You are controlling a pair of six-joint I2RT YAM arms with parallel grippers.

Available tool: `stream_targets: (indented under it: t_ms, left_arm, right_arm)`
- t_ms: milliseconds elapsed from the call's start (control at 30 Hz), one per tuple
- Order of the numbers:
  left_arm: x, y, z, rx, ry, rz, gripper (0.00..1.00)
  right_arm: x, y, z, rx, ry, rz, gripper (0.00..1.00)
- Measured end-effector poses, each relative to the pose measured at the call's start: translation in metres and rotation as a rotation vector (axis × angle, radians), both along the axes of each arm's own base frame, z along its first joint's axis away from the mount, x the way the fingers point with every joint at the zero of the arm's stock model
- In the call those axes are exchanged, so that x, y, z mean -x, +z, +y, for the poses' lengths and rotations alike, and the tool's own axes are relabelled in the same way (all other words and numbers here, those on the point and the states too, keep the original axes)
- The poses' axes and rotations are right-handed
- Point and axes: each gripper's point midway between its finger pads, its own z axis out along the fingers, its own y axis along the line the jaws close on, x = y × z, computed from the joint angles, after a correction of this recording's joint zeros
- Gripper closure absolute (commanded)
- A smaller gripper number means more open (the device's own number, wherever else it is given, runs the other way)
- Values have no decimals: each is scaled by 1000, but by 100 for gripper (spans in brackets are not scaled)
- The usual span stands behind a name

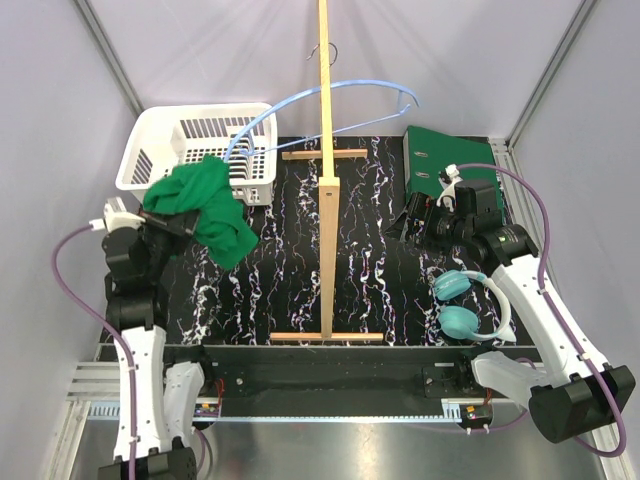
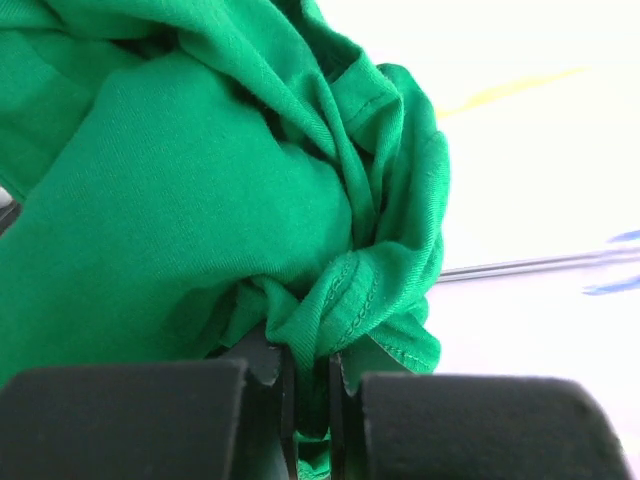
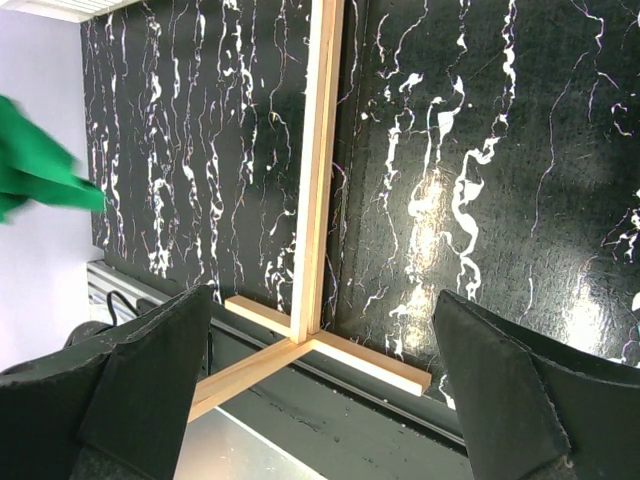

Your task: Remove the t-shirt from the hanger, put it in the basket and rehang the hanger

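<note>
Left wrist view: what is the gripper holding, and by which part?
The left gripper is shut on the t-shirt, pinching a bunched fold at a stitched hem. The right gripper is open and holds nothing.

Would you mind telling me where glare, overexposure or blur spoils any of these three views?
Left wrist view: the background behind the t-shirt is blown out to white, the fabric itself sharp. Right wrist view: glare patches on the glossy table, and the t-shirt at the left edge is soft. Top view: evenly lit and clear.
</note>
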Motion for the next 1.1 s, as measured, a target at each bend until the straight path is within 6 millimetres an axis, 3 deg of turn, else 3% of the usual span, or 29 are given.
stream_targets:
  t_ms: [133,233,367,533,633,700,733,767,833,933,1000,1100]
  left_arm:
    - [-19,49,2,-13,-14,-105,100]
    - [-38,74,6,-20,-13,-140,100]
    - [-68,95,17,-26,7,-151,100]
    - [-137,105,41,-7,48,-123,100]
    - [-180,90,57,22,91,-81,100]
    - [-202,67,67,37,130,-27,100]
    - [-209,57,71,40,148,-4,98]
    - [-218,42,77,48,176,28,83]
    - [-231,14,85,62,219,84,78]
    - [-244,-15,95,78,274,127,78]
    - [-253,-30,101,90,301,142,90]
    - [-266,-46,104,86,308,167,92]
  right_arm:
    - [0,0,0,-2,2,0,0]
    - [1,1,1,-6,6,-3,0]
    - [3,4,1,-10,8,-12,0]
    - [3,5,1,-13,11,-12,0]
    - [3,5,1,-13,11,-13,0]
    - [3,5,1,-13,11,-13,0]
    - [3,5,1,-13,11,-13,0]
    - [3,5,1,-13,11,-13,0]
    - [3,5,1,-13,12,-12,0]
    - [3,5,1,-13,11,-11,0]
    - [3,4,2,-12,11,-10,0]
    - [3,4,2,-13,13,-10,0]
